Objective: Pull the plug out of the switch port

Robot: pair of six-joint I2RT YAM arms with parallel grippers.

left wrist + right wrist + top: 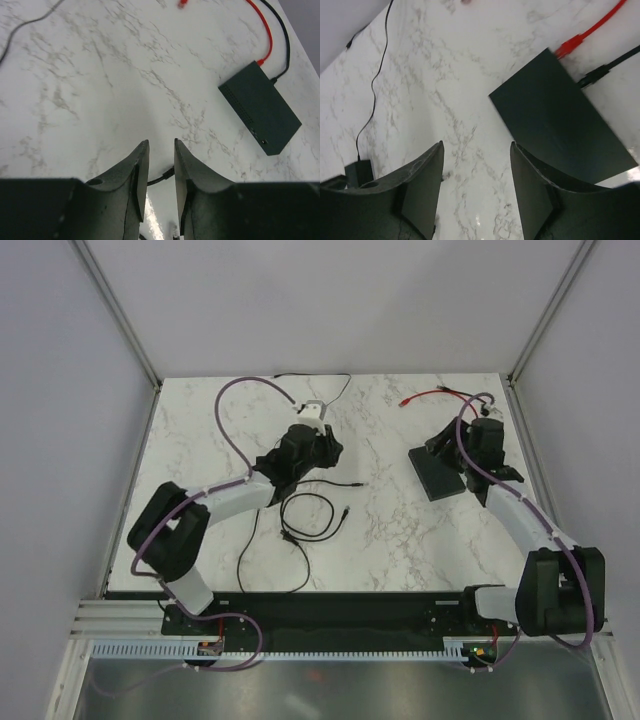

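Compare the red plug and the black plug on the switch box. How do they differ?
The red plug sits at the corner of the switch box; the black plug sits further along that edge. The red plug looks blocky, the black plug slimmer. Both are seated in the same edge, cables trailing away.

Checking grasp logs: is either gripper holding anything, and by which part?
Nothing is held. The right gripper is open near the switch box; the left gripper stands slightly open, a thin black cable showing through its gap.

Marble table [400, 535], pale grey walls [60, 390]
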